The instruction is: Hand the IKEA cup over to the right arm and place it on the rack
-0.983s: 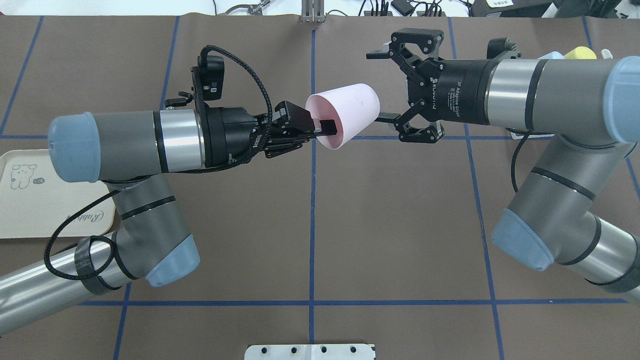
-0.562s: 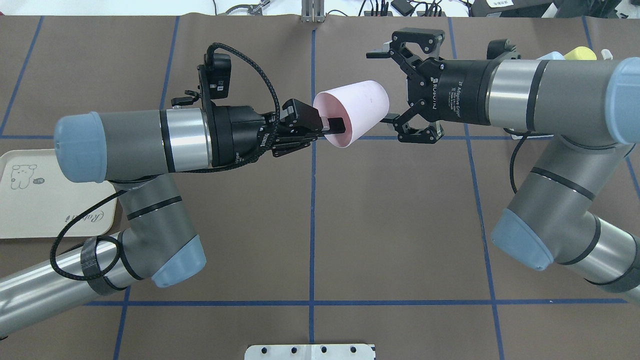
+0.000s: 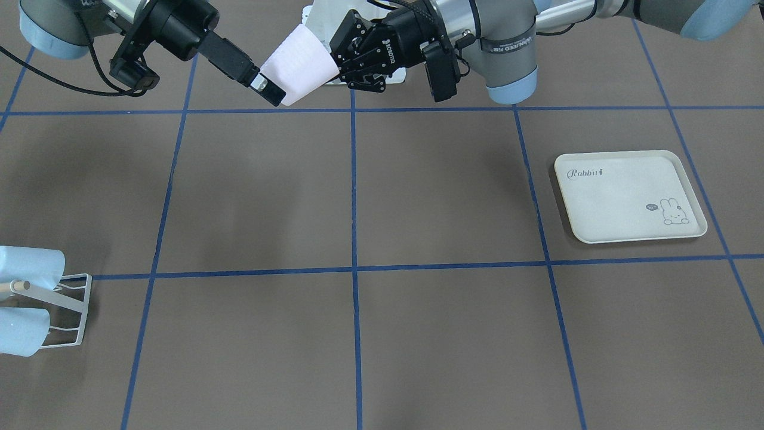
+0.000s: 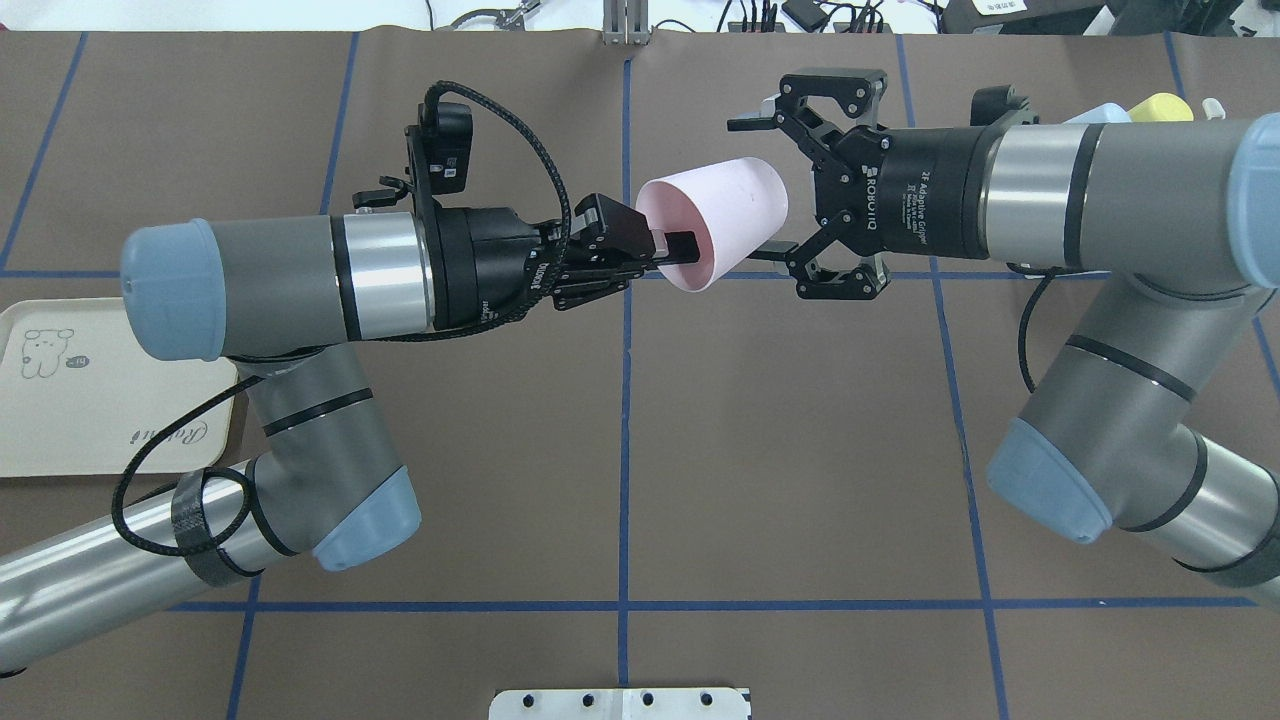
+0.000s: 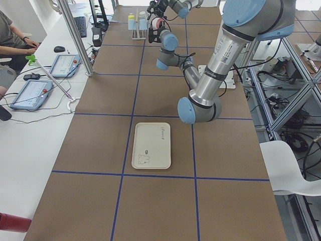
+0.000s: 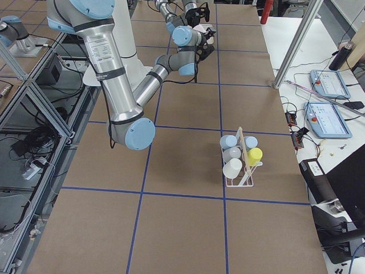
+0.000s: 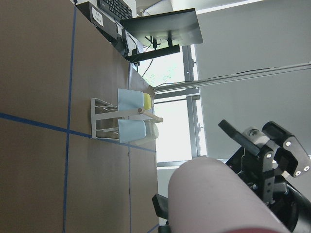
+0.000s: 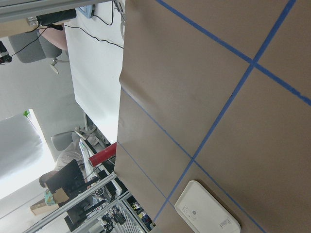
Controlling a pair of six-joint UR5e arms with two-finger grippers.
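Overhead exterior: right tool (image 4: 748, 187) seemingly reads "ROBOTIQ".

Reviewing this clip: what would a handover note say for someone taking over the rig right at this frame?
Left gripper: shut on the cup at its rim, one finger inside. The cup is held on its side in mid-air, base toward the right arm.
Right gripper: open, fingers either side of the cup's base end, not closed on it.
Rack: far out on the robot's right, already holding other cups.
Done: cup lifted and presented for handover.
Left: right closes, left releases, then right carries the cup to the rack and places it.
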